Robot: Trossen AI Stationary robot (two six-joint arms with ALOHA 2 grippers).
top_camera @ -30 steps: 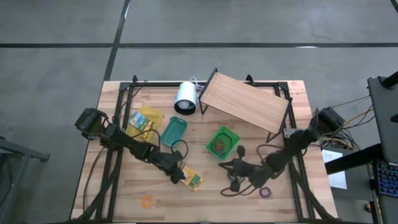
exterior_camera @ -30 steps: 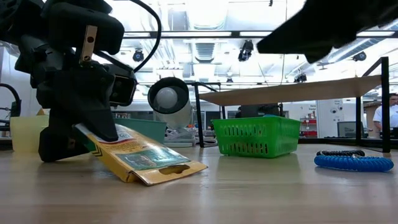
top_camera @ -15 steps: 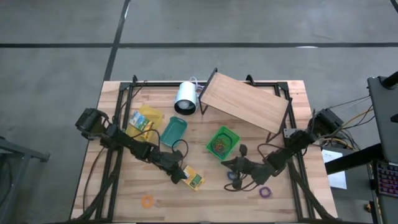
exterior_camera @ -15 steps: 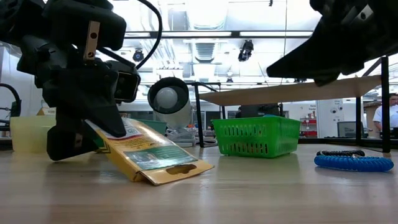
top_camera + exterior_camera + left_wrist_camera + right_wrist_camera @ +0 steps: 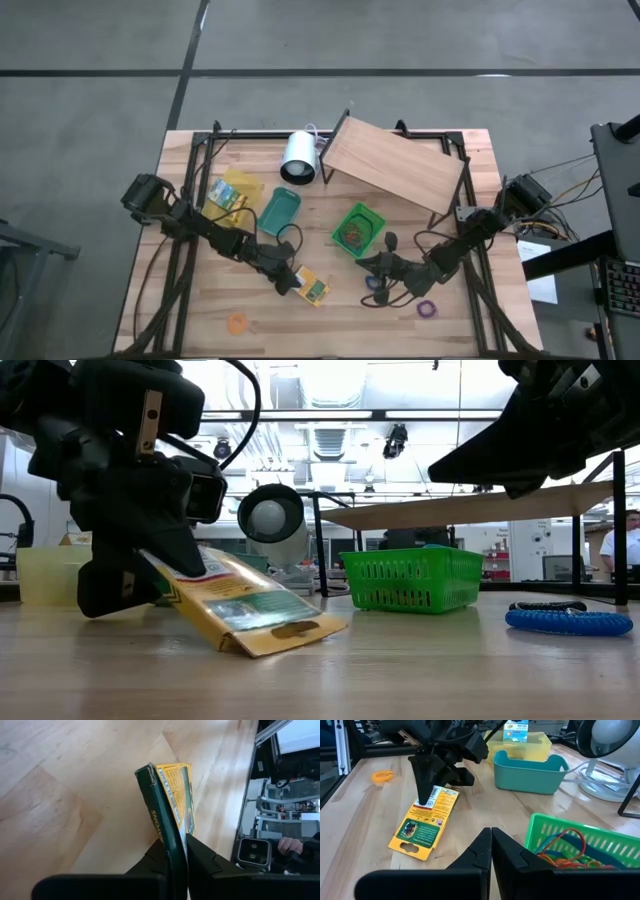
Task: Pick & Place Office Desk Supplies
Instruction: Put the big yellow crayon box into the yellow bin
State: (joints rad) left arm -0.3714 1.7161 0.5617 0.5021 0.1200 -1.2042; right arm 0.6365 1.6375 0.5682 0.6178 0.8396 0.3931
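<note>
- A grey concrete floor point(image 5: 90, 150) is surrounding the wooden table point(image 5: 200, 315), with dark seam lines point(image 5: 300, 72) running across it at twelve o'clock of the table
- A dark seam point(image 5: 186, 70) is slanting toward the table's eleven o'clock corner
- Ceiling light strips point(image 5: 330, 415) are glowing bright over the room in the low view
- A dark ceiling fixture point(image 5: 396, 440) is hanging among white beams
- A person in a white top point(image 5: 628, 550) is standing at three o'clock, far behind the table
- White paper sheets point(image 5: 540, 285) are lying on the floor at four o'clock beside cables point(image 5: 565, 170)
</note>
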